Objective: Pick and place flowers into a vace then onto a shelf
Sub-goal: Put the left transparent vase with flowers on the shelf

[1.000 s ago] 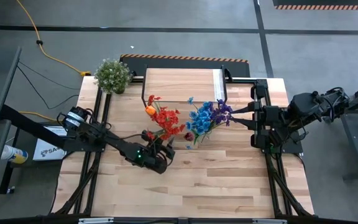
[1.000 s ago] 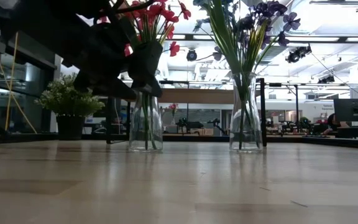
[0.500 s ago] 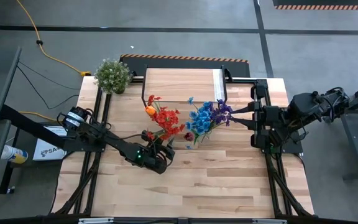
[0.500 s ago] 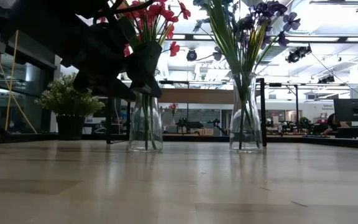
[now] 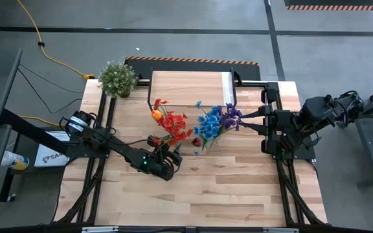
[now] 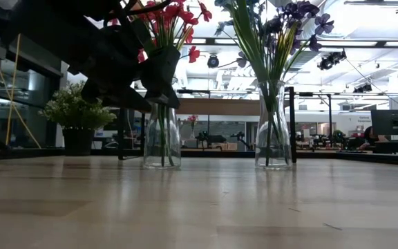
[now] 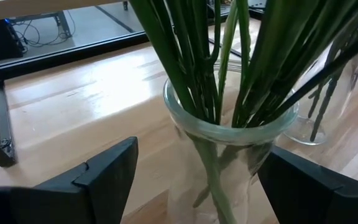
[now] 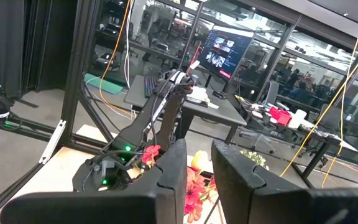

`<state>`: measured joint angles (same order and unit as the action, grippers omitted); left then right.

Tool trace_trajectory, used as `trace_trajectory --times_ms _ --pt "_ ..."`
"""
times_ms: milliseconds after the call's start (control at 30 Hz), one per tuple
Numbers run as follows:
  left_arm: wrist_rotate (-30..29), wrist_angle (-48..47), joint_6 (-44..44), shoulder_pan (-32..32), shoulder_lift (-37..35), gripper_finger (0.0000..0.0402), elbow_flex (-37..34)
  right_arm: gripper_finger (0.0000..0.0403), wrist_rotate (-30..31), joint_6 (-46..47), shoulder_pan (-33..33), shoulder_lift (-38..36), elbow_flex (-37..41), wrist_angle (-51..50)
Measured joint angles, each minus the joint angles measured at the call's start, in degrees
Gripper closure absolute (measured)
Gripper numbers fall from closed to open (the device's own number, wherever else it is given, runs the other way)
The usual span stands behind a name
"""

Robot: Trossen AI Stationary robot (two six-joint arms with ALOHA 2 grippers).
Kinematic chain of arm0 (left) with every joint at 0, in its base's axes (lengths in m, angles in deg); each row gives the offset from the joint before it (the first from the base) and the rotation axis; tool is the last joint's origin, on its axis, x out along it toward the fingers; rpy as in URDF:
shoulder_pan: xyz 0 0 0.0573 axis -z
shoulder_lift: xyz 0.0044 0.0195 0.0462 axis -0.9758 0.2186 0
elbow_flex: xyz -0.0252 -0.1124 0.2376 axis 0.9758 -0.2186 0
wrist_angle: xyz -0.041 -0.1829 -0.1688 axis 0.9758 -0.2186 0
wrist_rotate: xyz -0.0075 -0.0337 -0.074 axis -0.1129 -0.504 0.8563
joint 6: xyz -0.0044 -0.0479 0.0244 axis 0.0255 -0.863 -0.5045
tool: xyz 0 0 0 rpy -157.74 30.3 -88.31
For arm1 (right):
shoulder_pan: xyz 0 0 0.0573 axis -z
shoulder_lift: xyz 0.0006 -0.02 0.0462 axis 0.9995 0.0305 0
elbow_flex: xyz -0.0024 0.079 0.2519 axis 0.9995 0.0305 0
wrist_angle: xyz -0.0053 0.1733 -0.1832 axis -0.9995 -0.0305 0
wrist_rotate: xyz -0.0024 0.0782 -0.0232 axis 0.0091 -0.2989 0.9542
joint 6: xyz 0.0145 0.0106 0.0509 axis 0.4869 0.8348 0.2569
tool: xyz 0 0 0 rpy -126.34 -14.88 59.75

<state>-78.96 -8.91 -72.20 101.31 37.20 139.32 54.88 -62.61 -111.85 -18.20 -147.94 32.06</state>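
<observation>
Red and orange flowers [image 5: 171,123] stand in a clear glass vase [image 7: 229,146] on the tabletop, seen in the low view as the vase [image 6: 162,138]. My left gripper [image 7: 197,180] is open, with one finger [image 7: 104,180] on each side of this vase just below its rim; a gap shows beside the vase. Blue and purple flowers [image 5: 216,120] stand in a second glass vase [image 6: 273,131] to its right. The shelf [image 5: 186,87] is at the far middle. My right gripper [image 8: 197,180] waits high at the right edge, its fingers a narrow gap apart with nothing between.
A bushy potted plant [image 5: 116,77] stands at the table's far left corner. The near half of the plank tabletop [image 5: 199,194] is bare wood. Black frame rails [image 5: 102,123] run along both sides of the table.
</observation>
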Motion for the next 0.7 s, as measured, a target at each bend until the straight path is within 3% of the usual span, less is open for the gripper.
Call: trace_trajectory --times_ms 433,567,700 --pt "3.85 0.57 -0.07 -2.75 0.00 0.0060 0.00 0.0336 0.00 0.05 -0.01 0.00 0.00 0.00" --pt "4.17 0.80 -0.06 -2.66 0.00 0.0102 0.00 0.0336 -0.02 0.02 0.00 0.00 0.00 0.00" --pt "4.18 2.09 0.43 -2.68 0.00 0.0173 -0.02 0.0336 0.00 0.02 0.00 0.00 0.00 0.00"
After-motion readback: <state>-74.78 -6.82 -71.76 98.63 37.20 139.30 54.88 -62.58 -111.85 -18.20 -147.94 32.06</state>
